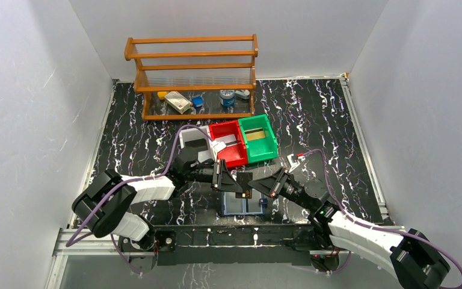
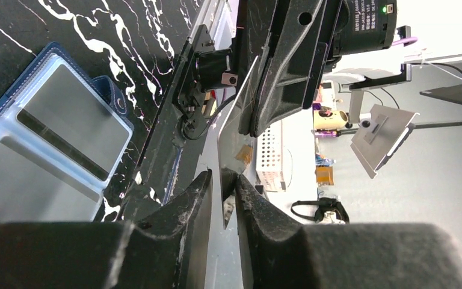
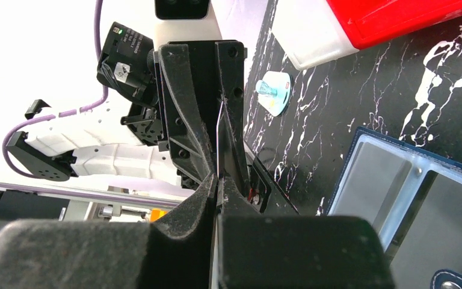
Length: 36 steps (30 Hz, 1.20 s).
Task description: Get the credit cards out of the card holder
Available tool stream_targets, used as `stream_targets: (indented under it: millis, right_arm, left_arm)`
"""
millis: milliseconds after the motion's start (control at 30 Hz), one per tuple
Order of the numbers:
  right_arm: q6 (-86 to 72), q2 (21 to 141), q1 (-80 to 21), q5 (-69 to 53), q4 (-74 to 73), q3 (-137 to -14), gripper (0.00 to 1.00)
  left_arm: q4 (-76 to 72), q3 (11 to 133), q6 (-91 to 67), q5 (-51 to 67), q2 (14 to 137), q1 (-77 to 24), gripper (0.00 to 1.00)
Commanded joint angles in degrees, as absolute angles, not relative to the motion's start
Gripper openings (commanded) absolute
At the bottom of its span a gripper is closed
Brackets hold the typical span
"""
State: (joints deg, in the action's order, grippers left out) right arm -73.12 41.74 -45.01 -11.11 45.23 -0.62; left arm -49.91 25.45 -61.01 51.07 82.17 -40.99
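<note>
Card holder [image 1: 240, 206] lies open and flat on the table [image 1: 337, 120] near the front edge, between the two arm bases, its pale blue pockets facing up. Just above it the left gripper [image 2: 222, 180] and right gripper [image 3: 218, 180] meet tip to tip, the right pinching one thin card [image 2: 221, 150] seen edge-on, the left still partly open around it. Beyond stand a red bin [image 1: 228, 143] and a green bin [image 1: 260, 137], then a wooden rack [image 1: 192, 72].
</note>
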Motion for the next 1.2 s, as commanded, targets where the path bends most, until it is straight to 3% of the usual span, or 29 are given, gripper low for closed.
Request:
stream_targets:
  millis: [0, 367, 767, 933, 1067, 1167]
  right_arm:
    - [-72.5, 40.3, -44.9, -11.7, 50.5, 2.8, 0.09]
    - [-72.3, 42.1, -44.9, -13.0, 52.6, 2.9, 0.09]
    - [-72.1, 42.5, -44.9, -13.1, 53.1, 3.1, 0.10]
    - [-71.9, 42.5, -44.9, -13.2, 52.9, 3.1, 0.12]
    - [-72.0, 42.5, -44.9, -13.0, 52.7, 3.1, 0.18]
    - [-72.1, 41.9, -44.9, -12.7, 51.9, 3.1, 0.35]
  left_arm:
    - [-53.4, 26.5, -60.7, 53.2, 80.1, -40.7, 0.19]
    - [-55.8, 27.4, -62.5, 52.7, 77.1, -40.6, 0.29]
    - [-58.7, 27.1, -65.0, 53.1, 77.1, -40.4, 0.16]
    - [-58.8, 27.1, -65.2, 52.9, 77.0, -40.3, 0.03]
    - [-58.7, 27.2, -65.1, 52.9, 77.1, -40.3, 0.00]
    - [-58.7, 27.0, -64.7, 53.0, 77.2, -40.2, 0.00]
